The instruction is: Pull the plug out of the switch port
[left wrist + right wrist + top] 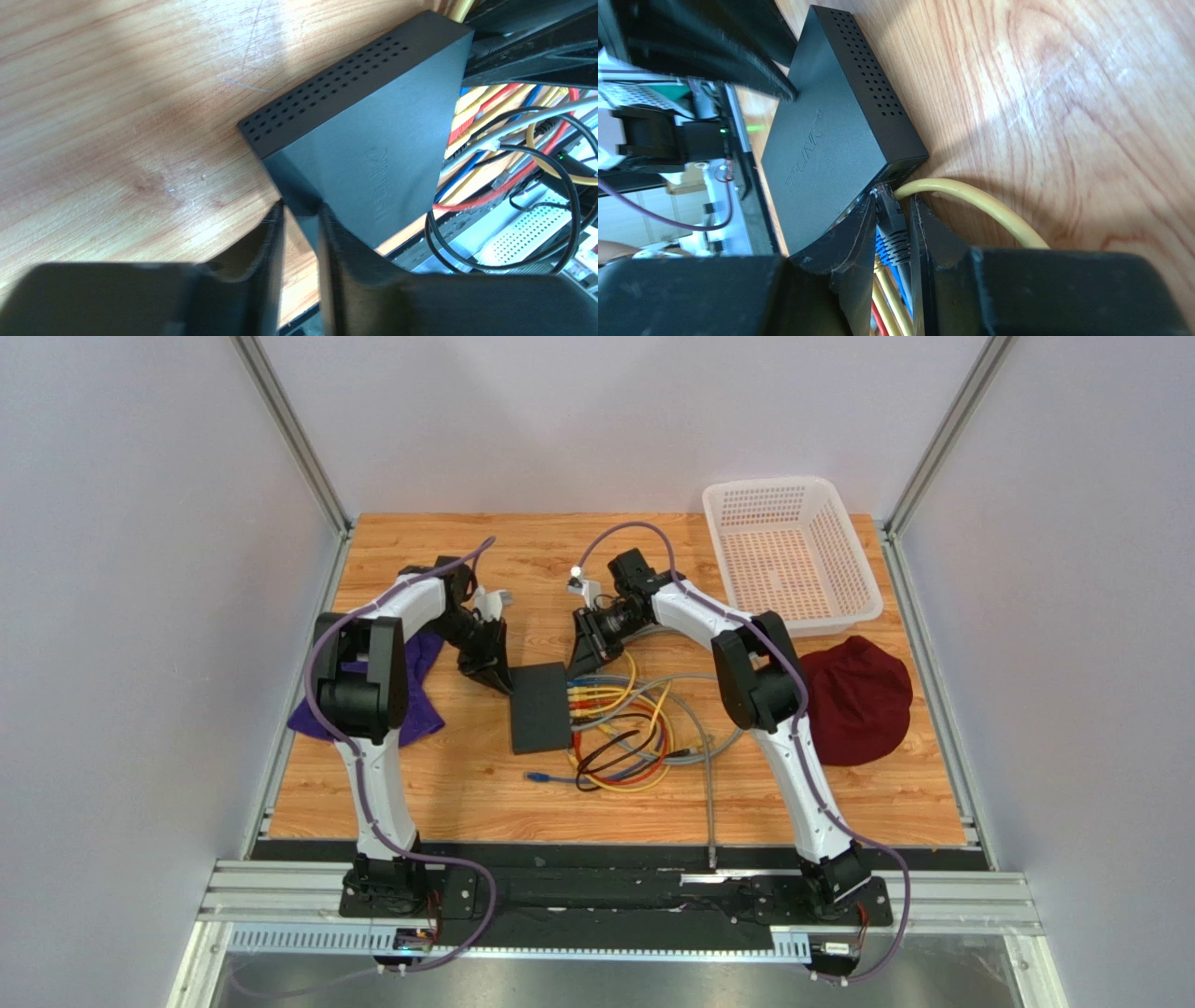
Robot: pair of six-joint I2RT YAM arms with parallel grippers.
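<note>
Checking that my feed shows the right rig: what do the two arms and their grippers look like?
Both arms match: the left arm and right arm have white shells with black joint housings on black bases. A lilac cable loops along each. The left gripper and right gripper are black, with two flat, blade-like fingers.
</note>
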